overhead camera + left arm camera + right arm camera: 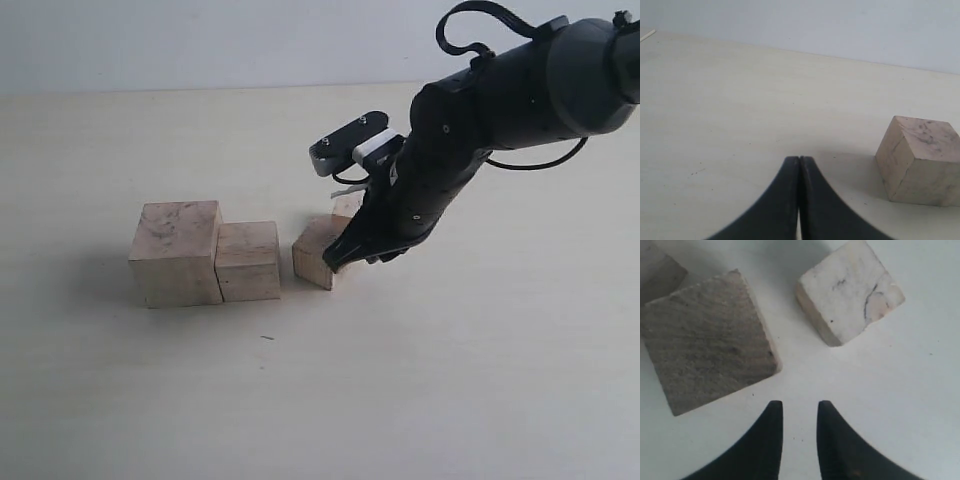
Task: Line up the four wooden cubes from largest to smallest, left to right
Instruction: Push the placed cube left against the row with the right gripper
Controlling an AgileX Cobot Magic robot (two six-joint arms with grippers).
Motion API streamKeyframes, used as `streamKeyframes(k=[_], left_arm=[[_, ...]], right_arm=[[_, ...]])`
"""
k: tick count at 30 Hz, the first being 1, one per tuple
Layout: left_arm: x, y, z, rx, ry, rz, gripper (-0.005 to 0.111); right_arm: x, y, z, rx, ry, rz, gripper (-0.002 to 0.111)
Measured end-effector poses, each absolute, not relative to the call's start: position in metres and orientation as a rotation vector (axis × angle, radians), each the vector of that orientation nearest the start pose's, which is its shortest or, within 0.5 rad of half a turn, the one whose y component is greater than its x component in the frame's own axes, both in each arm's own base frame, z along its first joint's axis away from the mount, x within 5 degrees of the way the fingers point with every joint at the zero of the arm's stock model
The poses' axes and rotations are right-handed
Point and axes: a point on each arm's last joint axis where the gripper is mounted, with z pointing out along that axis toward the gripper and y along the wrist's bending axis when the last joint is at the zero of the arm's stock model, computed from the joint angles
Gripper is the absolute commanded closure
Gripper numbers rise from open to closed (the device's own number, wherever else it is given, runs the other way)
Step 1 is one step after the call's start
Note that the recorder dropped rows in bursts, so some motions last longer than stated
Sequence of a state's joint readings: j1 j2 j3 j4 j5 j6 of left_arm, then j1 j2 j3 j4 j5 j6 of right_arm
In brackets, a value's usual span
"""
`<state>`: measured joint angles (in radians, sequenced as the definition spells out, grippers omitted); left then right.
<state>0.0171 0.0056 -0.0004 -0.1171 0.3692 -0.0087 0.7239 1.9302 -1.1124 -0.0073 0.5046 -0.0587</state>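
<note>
The largest cube, with grey marks on top, stands at the left, and the second cube touches its right side. The third cube sits turned at an angle just right of them. Only a corner of the smallest cube shows behind the right arm. My right gripper hovers at the third cube's right side. In the right wrist view it is open and empty, short of the third cube and the smallest cube. My left gripper is shut and empty, with the largest cube off to one side.
The pale tabletop stretches bare in front of and to the right of the cubes. A grey wall closes the far side. The right arm reaches in from the upper right.
</note>
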Motion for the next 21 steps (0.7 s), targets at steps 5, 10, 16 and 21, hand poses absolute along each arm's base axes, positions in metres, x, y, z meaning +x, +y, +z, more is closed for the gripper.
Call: streamKeyframes(k=[5,10,16,21], left_arm=[[0.053,-0.003,0.180,-0.096,1.854,-0.109,0.107],[0.053,-0.003,0.180,-0.096,1.854,-0.109,0.107],[0.053,-0.003,0.180,-0.096,1.854,-0.109,0.107],[0.053,-0.003,0.180,-0.096,1.854,-0.109,0.107]], right_arm=[[0.280,0.247,0.128,-1.064,2.558,0.171,0.084],[0.283,0.250,0.120,-1.057,2.539,0.180,0.084],[0.286,0.253,0.120,-1.043,2.504,0.195,0.084],[0.287,0.254,0.121,-1.050,2.475,0.201,0.084]])
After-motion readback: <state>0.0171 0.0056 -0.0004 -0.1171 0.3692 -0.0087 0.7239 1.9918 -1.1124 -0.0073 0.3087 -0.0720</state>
